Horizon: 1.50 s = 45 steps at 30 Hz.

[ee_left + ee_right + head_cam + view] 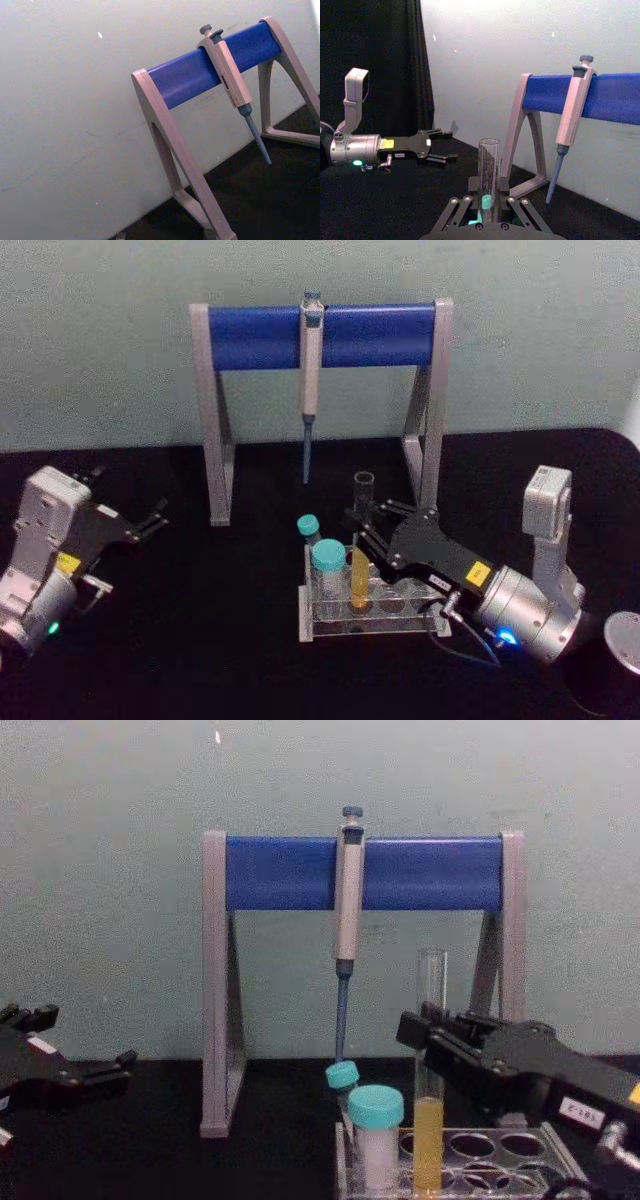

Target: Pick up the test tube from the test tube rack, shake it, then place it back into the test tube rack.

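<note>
I see the tall clear glass test tube (430, 1090), yellow liquid in its lower part, being lowered upright into a front hole of the low clear plastic test tube rack (372, 612), just beside two teal-capped white tubes (327, 567). My right gripper (432, 1038) has its black jaws pinching the tube's middle above the rack. Behind the rack stands the grey-and-blue pipette stand (320, 338) with a hanging grey pipette (310, 370), and well left of the rack my left gripper (157, 517) sits idle, jaws spread.

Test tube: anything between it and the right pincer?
Nothing visible. The right pincer already brackets the test tube, which it is lowering into the test tube rack; the capped tubes stand on the tube's other side.
</note>
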Motion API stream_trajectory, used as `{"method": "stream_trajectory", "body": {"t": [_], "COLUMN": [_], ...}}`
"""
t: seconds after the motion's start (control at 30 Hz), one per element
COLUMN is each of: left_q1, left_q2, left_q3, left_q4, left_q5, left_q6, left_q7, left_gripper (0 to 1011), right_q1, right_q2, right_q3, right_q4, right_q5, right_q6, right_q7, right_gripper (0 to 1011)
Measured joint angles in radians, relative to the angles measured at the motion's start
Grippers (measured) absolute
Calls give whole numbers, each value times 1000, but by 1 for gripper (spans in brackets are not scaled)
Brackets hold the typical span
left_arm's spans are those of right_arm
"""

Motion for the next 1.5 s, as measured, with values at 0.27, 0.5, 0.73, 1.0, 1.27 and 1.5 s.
{"method": "stream_trajectory", "body": {"t": [0.27,0.5,0.73,1.0,1.27,1.5], "left_q1": [0,0,0,0,0,0], "left_q2": [0,0,0,0,0,0], "left_q3": [0,0,0,0,0,0], "left_q4": [0,0,0,0,0,0], "left_q5": [0,0,0,0,0,0], "left_q6": [0,0,0,0,0,0], "left_q7": [0,0,0,0,0,0], "left_gripper": [1001,1001,1001,1001,1001,1001], "right_q1": [2,6,6,5,5,5], "right_q2": [-10,-19,-25,-25,-24,-24], "right_q3": [-4,-7,-5,-4,-4,-4], "right_q4": [27,54,64,64,63,63], "right_q5": [-10,-13,-12,-12,-12,-13], "right_q6": [0,2,4,5,6,8], "right_q7": [-1,-1,0,-2,-2,-1], "right_gripper": [232,233,233,233,249,466]}}
